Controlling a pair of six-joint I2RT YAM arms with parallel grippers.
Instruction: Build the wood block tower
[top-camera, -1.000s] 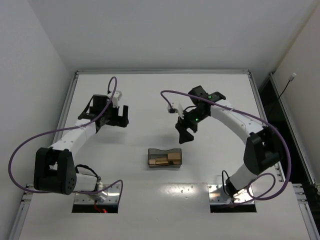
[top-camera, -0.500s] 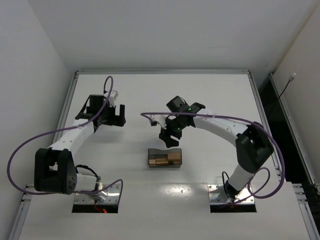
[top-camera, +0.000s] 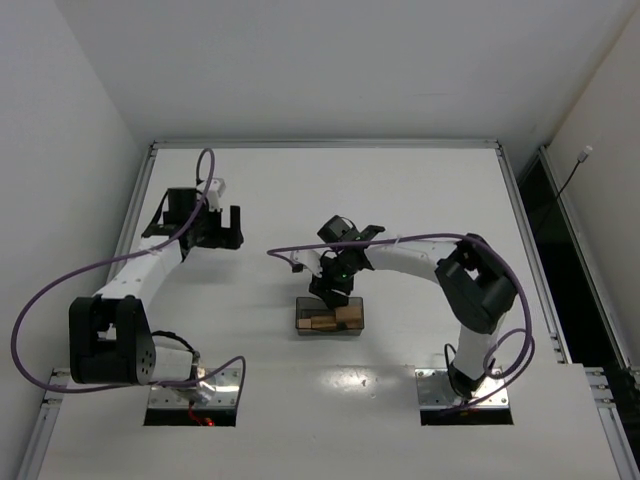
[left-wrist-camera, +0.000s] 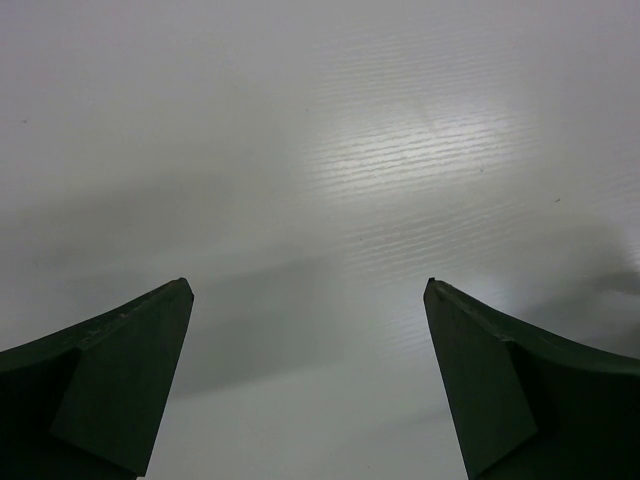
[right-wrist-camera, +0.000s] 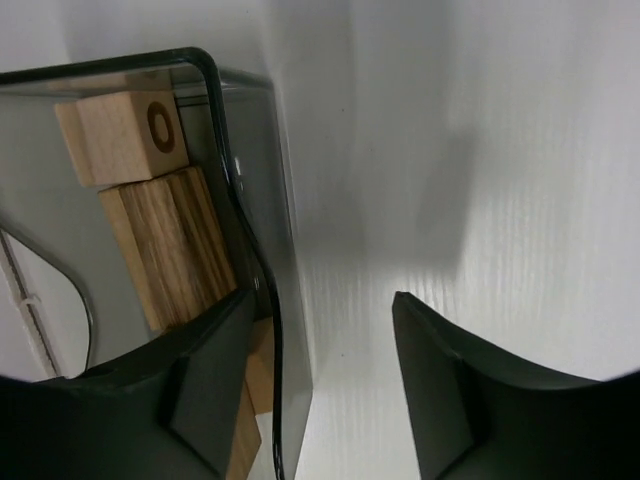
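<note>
Several light-brown wood blocks (top-camera: 345, 314) lie inside a dark grey translucent box (top-camera: 303, 322) at the table's middle. In the right wrist view one block with a ring mark (right-wrist-camera: 125, 135) and a grained block (right-wrist-camera: 170, 250) lie behind the box wall (right-wrist-camera: 255, 190). My right gripper (top-camera: 335, 291) is open at the box's far edge. Its fingers straddle the wall (right-wrist-camera: 322, 300), one over the inside and one outside. My left gripper (top-camera: 216, 233) is open and empty over bare table (left-wrist-camera: 308, 285) at the far left. No tower shows.
A raised metal rim (top-camera: 325, 144) runs along the table's far edge and sides. The right arm's purple cable (top-camera: 290, 254) loops just left of the right gripper. White walls stand close on the left and at the back.
My right gripper has swung left and nearer, from open table down to the box's far edge. My left gripper has drifted a little left and farther away.
</note>
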